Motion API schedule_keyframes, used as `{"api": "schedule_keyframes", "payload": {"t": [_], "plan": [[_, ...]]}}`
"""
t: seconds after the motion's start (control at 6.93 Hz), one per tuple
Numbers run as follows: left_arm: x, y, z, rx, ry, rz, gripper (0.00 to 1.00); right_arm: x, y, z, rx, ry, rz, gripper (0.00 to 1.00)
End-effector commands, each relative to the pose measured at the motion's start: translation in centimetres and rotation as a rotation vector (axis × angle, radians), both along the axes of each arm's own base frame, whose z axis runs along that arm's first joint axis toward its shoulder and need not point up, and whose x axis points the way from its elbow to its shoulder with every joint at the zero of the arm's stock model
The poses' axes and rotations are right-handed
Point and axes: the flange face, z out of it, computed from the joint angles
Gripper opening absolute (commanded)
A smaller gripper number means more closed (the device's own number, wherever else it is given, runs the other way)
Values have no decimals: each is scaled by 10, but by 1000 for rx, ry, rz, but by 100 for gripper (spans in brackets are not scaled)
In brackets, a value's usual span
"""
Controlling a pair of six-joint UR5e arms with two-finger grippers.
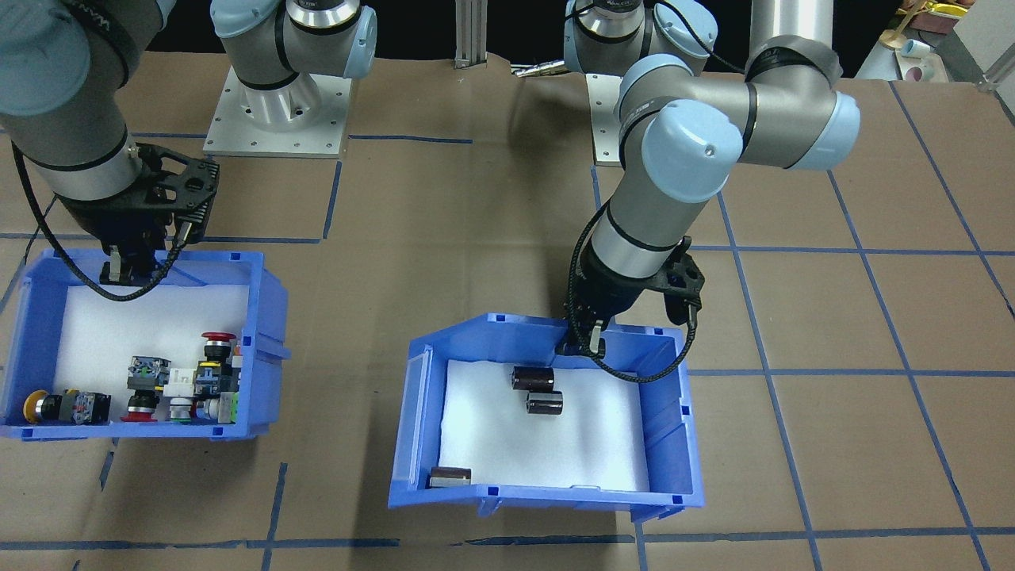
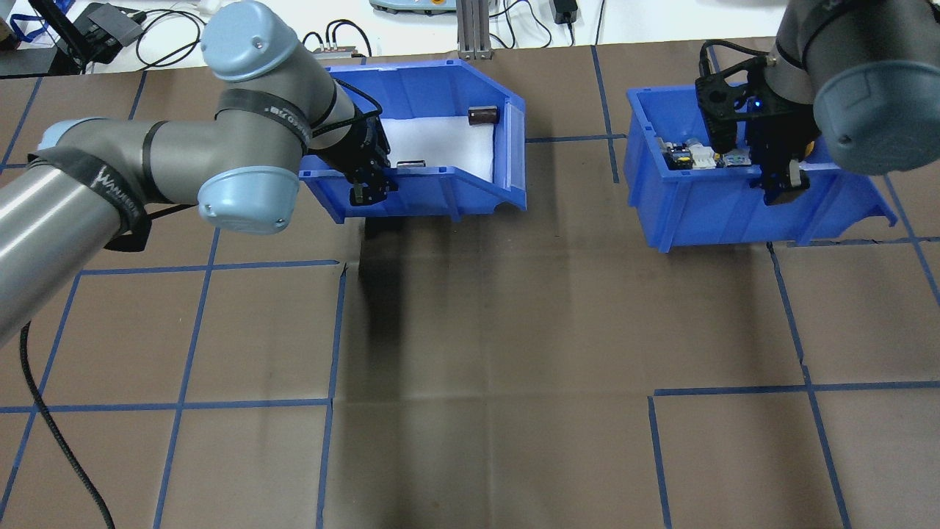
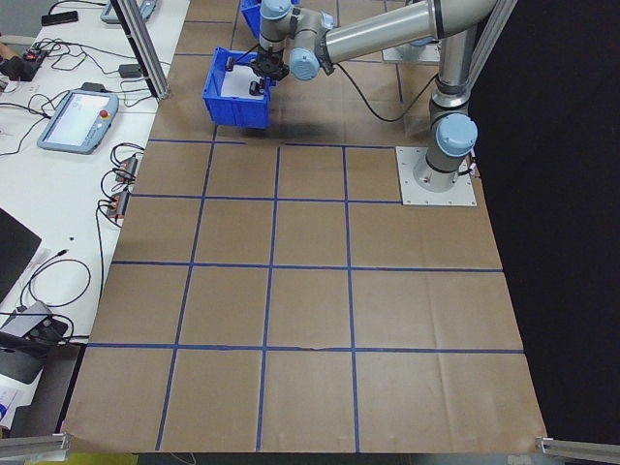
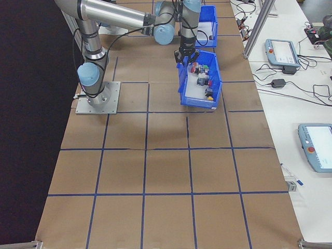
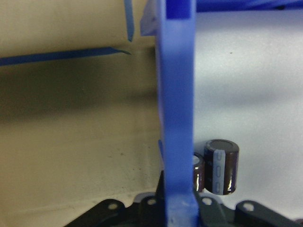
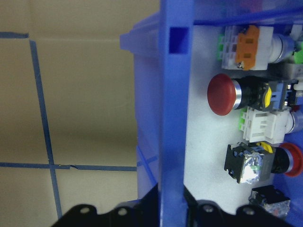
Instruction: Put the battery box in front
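Observation:
The battery box (image 1: 547,498) is a blue bin with white foam, held up off the table slightly askew at mid-table. Three dark cylinders (image 1: 532,378) lie inside. My left gripper (image 1: 585,342) is shut on the box's wall on the robot's side. From overhead, the left gripper (image 2: 365,192) pinches that wall of the battery box (image 2: 440,198). The left wrist view shows the blue wall (image 5: 177,118) running between the jaws, with two cylinders (image 5: 221,166) beside it. My right gripper (image 1: 125,270) is shut on the rear wall of the switch bin (image 1: 266,317).
Blue tape lines grid the brown paper table (image 2: 499,330). The two arm bases (image 1: 277,111) stand at the robot's edge. An aluminium post (image 2: 470,29) rises just beyond the battery box. A side bench holds teach pendants (image 3: 77,121) and cables.

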Motion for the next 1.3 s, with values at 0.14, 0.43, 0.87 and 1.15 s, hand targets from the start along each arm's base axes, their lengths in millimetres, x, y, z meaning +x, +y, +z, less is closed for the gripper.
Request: {"api": "schedule_keyframes", "payload": {"t": [0.14,0.43,0.87,1.15], "plan": [[-67,-38,-36,-1,26,45,0,-22,36,-18,-14,3,12,3],[-91,-39,-55,-4,28,24,1,-22,36,-19,-12,4,10,3],[-103,-34,-58,16,35,41,99,-21,36,-19,-10,4,10,3],[-98,-25,-17,-10,43,45,99,-19,46,-25,5,2,6,3]]}}
